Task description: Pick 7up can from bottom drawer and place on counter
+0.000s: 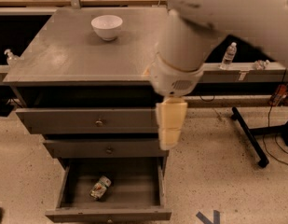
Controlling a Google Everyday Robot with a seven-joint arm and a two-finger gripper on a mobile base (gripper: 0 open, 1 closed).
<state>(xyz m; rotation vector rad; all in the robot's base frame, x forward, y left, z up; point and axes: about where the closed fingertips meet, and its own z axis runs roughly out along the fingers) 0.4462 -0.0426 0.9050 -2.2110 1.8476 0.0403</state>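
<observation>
The 7up can [100, 187] lies on its side in the open bottom drawer [111, 213], left of the drawer's middle. The counter [83, 50] is the flat grey top of the cabinet. My white arm reaches in from the upper right across the counter's right edge. My gripper [169, 133] hangs point-down in front of the right end of the two upper drawers, well above and to the right of the can. Its cream fingers [171, 118] are wide open with nothing between them.
A white bowl [107, 26] stands at the back of the counter. Two upper drawers with round knobs [99, 122] are slightly pulled out. A water bottle [229, 56] stands on the narrow shelf to the right. A black stand leg [248, 135] crosses the floor at right.
</observation>
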